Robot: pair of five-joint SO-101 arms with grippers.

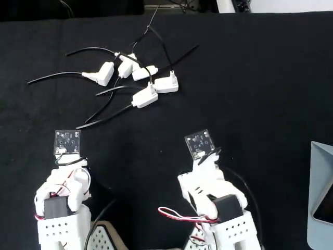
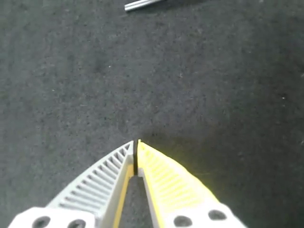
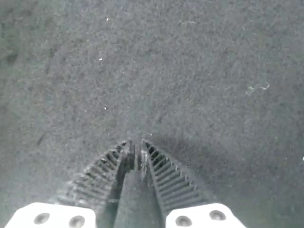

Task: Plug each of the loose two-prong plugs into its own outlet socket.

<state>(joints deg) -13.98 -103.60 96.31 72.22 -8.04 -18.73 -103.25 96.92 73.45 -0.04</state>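
Black cloth [image 1: 250,78] covers the table across the high view. In the upper left-centre of that frame lie five white plugs [image 1: 144,72], bunched close together, none held. The leftmost plug [image 1: 104,74] sits a little apart from the rest. The lowest plug [image 1: 144,97] lies just below and beside its neighbour [image 1: 166,84]. Their black cords [image 1: 54,76] trail out to the left, to the lower left and toward the top edge, crossing one another. One arm [image 1: 65,195] stands at the lower left of the frame and another arm [image 1: 213,192] at the lower centre. Each carries a small dark square board [image 1: 67,142] at its forward end, and both are well apart from the plugs. A blue-grey bin [image 1: 318,177] shows at the right edge. In the left wrist view the left gripper [image 2: 136,142] has its white finger [image 2: 102,178] and yellow finger [image 2: 166,178] pressed together at the tips, pinching nothing, over bare cloth. The shining end of a black cord lies farther out on the cloth. In the right wrist view the right gripper [image 3: 135,142] has its two dark ribbed fingers [image 3: 97,178] drawn together as well, with nothing between them.
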